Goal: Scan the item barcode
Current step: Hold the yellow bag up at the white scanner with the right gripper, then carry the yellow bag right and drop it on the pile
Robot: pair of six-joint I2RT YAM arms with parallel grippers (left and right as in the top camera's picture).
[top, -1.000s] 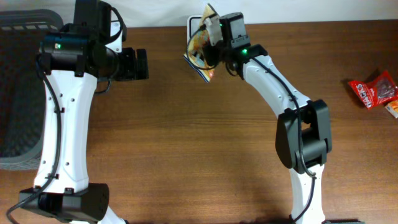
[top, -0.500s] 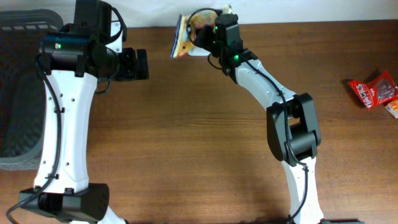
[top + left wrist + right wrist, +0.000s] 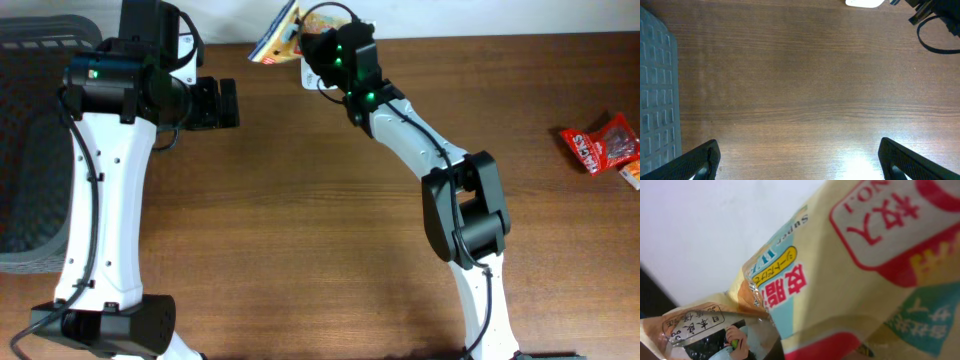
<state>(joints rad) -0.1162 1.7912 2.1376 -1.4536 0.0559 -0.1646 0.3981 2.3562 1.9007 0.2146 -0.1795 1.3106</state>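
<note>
One crinkled, glossy yellow snack packet (image 3: pixel 276 38) sits clamped in the right gripper (image 3: pixel 305 48); left gripper (image 3: pixel 224 103) spread wide above grained brown wooden table (image 3: pixel 300 220).

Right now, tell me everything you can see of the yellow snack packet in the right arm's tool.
The snack packet is a glossy, crinkled plastic pouch, mostly yellow with red, teal and white panels of Asian lettering. It is tilted over the table's far edge, clamped in the shut right tool, touching nothing else visible. No barcode shows on the faces in view.
</note>
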